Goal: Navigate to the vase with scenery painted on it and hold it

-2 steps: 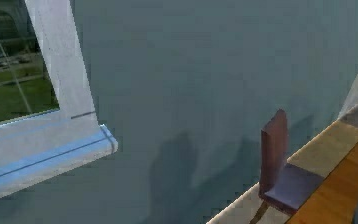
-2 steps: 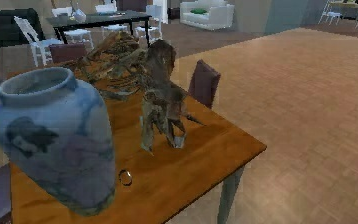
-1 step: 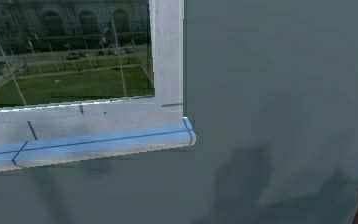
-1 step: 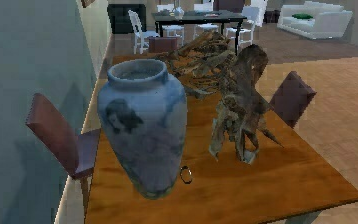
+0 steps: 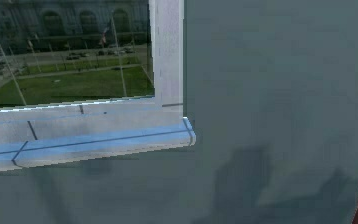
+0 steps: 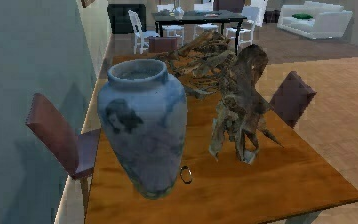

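A large blue-grey vase (image 6: 142, 120) with dark painted patches and a wide mouth looms in the arm side view's left half. It is over a wooden table (image 6: 287, 175), with its base near the table's near left corner. I cannot tell whether it rests on the tabletop. A small dark ring (image 6: 186, 175) shows by its lower right side.
A gnarled brown sculpture (image 6: 242, 105) stands on the table, with a pile of brown driftwood-like pieces (image 6: 202, 55) behind it. Dark red chairs (image 6: 62, 140) (image 6: 292, 97) flank the table. Farther back are a dark dining table with white chairs (image 6: 192, 20) and a white sofa (image 6: 312, 18). A grey wall (image 5: 277, 110) and a white-silled window (image 5: 77, 70) are close ahead.
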You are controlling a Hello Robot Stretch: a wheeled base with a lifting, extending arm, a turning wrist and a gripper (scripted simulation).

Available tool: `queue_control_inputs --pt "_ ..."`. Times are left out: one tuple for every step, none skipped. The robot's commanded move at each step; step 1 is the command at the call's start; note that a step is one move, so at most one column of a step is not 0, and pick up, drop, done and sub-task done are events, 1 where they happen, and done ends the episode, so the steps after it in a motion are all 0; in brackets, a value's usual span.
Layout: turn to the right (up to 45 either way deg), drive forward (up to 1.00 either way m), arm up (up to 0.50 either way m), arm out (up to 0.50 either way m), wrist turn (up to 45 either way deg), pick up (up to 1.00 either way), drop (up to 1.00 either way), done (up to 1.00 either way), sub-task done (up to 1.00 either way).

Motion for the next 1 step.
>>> queue_control_inputs --pt "0.0 0.00 0.38 0.00 0.0 0.00 0.00 0.00 0.00"
